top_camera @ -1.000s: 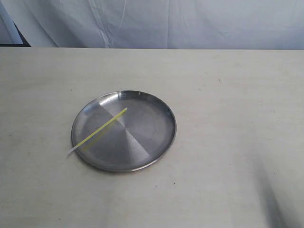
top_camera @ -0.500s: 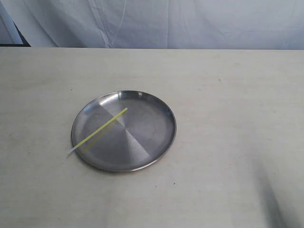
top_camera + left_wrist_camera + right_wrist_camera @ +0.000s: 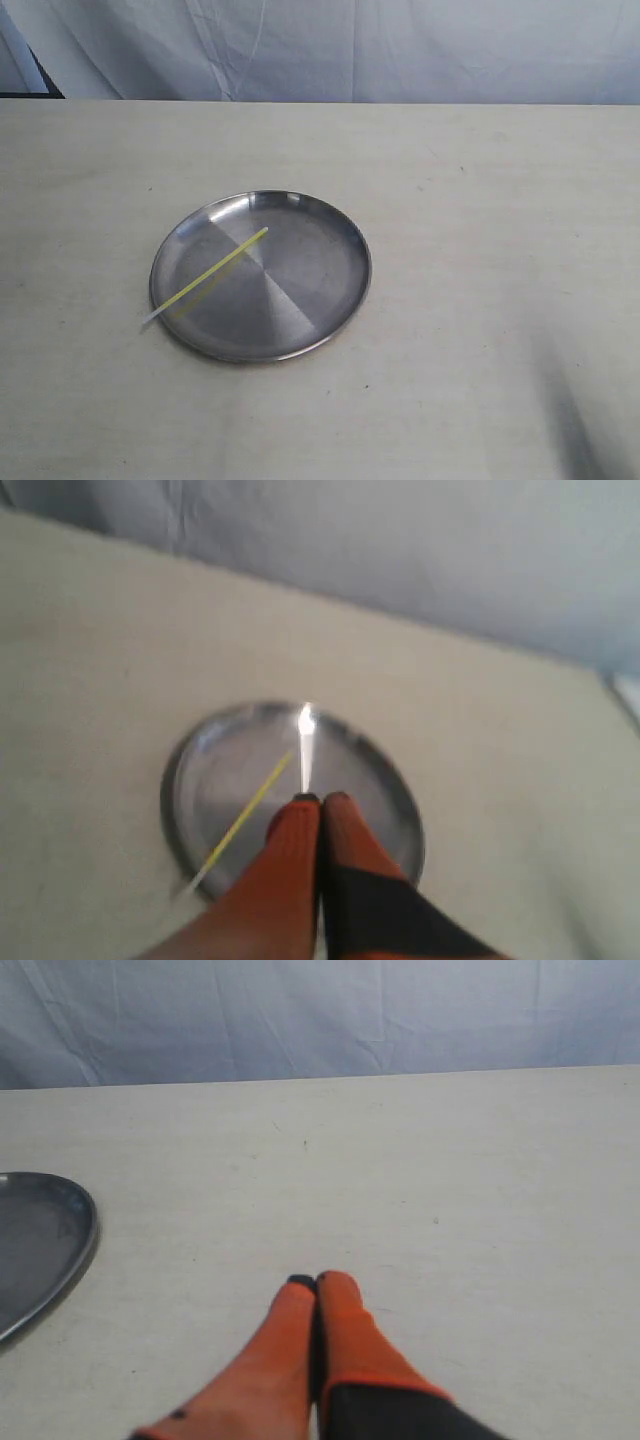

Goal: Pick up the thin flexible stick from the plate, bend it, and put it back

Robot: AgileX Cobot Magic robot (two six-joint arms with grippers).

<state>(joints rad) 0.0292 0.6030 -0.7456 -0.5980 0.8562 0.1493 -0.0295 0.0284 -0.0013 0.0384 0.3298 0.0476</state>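
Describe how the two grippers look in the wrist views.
The left gripper has two tapered orange fingers with rounded tips and a black section behind. The right gripper matches: orange fingers, black base. No cables show.

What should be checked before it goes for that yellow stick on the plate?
1. Stick lying on the plate, whitish tip over the rim: ok.
2. Stick straight, not yet bent: ok.
3. Left hand open to grasp: not ok, shut.
4. Right hand open: not ok, shut.
5. Left hand's height above the plate: cannot tell.
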